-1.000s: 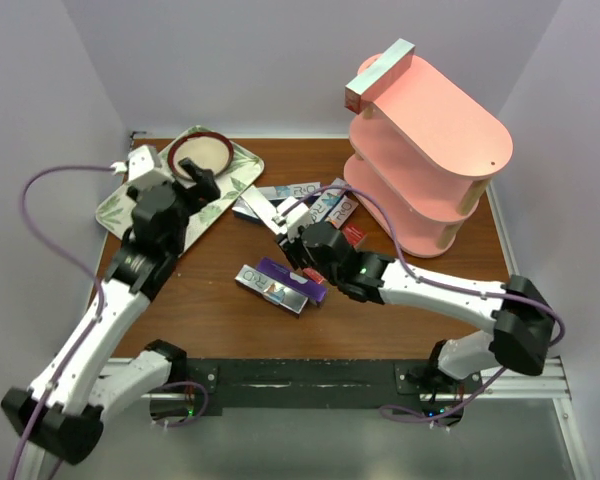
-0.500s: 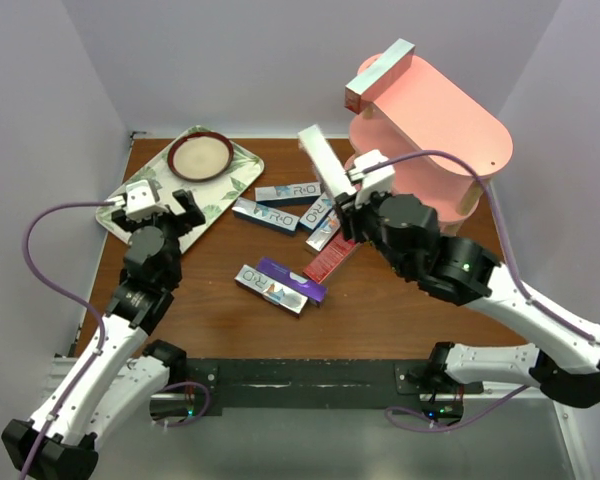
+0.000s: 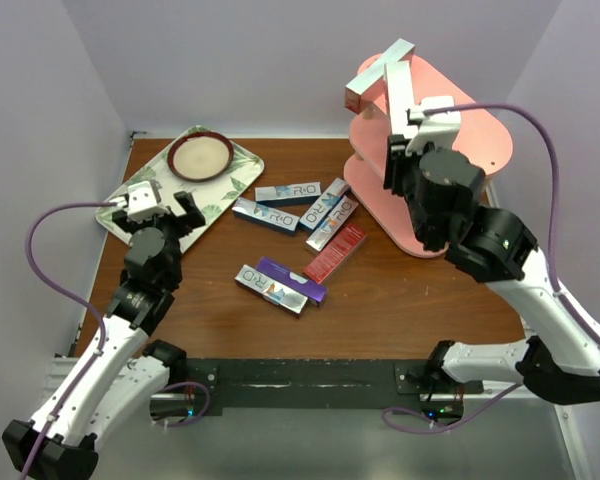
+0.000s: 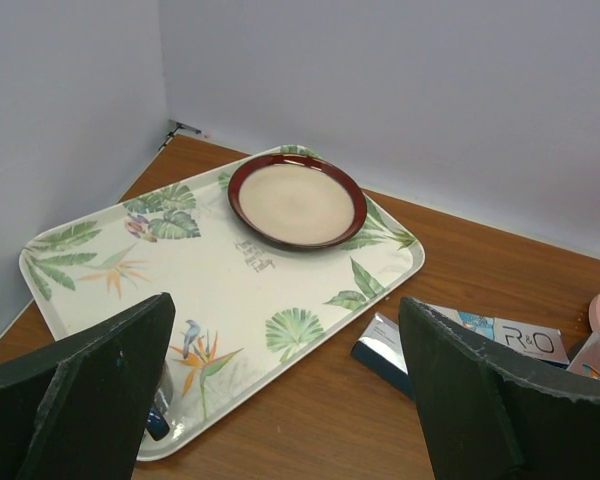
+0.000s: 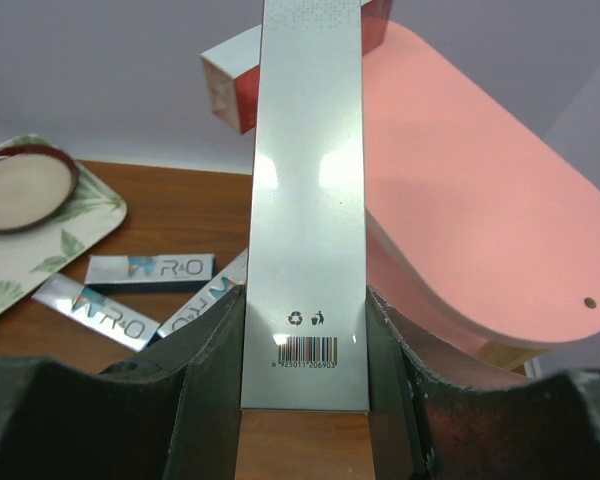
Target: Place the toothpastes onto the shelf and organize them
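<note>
Far left: leaf-print tray (image 3: 238,172) sits at the table's back-left corner, with a red-rimmed plate (image 3: 201,155) on its far end. The left claw (image 4: 285,305) hovers over the tray's near end, jaws spread wide with nothing between them. In the middle of the table (image 3: 210,320), seven toothpaste boxes lie flat and loose. The blue-silver box (image 3: 265,214) lies angled, one end just beside the tray's right edge. The R.O box (image 3: 288,191) is right behind it. To their right, two slanted boxes (image 3: 330,216) lie side by side, pointing toward the shelf. The red box (image 3: 335,253) is just in front of that pair. Nearer the arm bases, a silver box (image 3: 268,288) and a purple box (image 3: 295,280) lie pressed along each other. On the right, the right claw (image 5: 305,345) is raised and clamped on a long silver box (image 5: 310,200) near its barcode end, fingers on its two long edges. That box points away from the wrist, out over the top board of the shelf. The pink shelf (image 3: 480,140) has three tiers and stands at the back-right of the table. A red-and-silver box (image 3: 378,75) lies on the top board at its far-left end. The held box's far tip is right by it; contact can't be told.
</note>
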{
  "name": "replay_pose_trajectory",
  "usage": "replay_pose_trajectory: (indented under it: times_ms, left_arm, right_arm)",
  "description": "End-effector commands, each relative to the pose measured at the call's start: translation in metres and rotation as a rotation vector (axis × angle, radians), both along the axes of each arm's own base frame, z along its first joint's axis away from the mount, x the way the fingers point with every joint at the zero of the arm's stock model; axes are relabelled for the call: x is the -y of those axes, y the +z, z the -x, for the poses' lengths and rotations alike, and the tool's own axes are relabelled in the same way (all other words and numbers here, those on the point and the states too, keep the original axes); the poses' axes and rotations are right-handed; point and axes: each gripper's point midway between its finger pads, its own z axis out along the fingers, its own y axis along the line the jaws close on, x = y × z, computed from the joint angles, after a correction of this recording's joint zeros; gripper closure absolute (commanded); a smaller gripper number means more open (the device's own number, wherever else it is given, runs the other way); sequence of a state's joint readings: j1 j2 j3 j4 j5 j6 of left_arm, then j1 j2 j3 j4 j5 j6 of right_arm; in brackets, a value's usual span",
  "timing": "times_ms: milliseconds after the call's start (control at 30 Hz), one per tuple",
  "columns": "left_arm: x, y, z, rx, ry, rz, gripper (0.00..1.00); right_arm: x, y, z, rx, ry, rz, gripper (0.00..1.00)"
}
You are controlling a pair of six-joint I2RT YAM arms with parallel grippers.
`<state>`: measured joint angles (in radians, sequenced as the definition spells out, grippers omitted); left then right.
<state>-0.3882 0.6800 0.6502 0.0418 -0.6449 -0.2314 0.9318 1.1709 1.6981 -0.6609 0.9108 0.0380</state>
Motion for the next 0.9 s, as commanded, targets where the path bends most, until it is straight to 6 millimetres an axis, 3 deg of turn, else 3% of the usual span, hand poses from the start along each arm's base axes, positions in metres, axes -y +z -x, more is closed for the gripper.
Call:
replay_pose_trajectory:
  times_ms: [0,33,167,200,233,400,533,667,867]
  left_arm:
    - [-0.007,0.015,0.004,0.048,0.03,0.017,0.0]
    - [-0.007,0.016,0.005,0.051,0.03,0.018,0.0]
    - [-0.008,0.016,0.007,0.054,0.032,0.02,0.0]
    - [-0.009,0.015,0.007,0.053,0.036,0.019,0.0]
    - [-0.01,0.017,0.008,0.056,0.041,0.022,0.0]
    - [-0.011,0.017,0.009,0.058,0.044,0.026,0.0]
    - [-0.009,0.016,0.009,0.054,0.034,0.034,0.0]
    - [-0.006,0.015,0.009,0.052,0.019,0.039,0.0]
    - [-0.004,0.016,0.007,0.052,0.007,0.039,0.0]
  right_arm:
    - [0.018,0.014,-0.023,-0.023,-0.132,-0.044,1.0]
    - [0.019,0.024,-0.025,-0.012,-0.142,-0.08,1.0]
    - [0.017,0.031,-0.043,-0.013,-0.17,-0.113,1.0]
    - [0.01,0.021,-0.053,-0.043,-0.179,-0.088,1.0]
    - [0.01,0.031,-0.055,-0.033,-0.173,-0.129,1.0]
    - [0.01,0.019,-0.085,-0.089,-0.197,-0.165,1.0]
    - [0.021,-0.007,-0.111,-0.159,-0.243,-0.179,0.96]
    - [0.029,-0.021,-0.121,-0.195,-0.268,-0.207,0.96]
    - [0.035,-0.024,-0.131,-0.183,-0.311,-0.251,0.96]
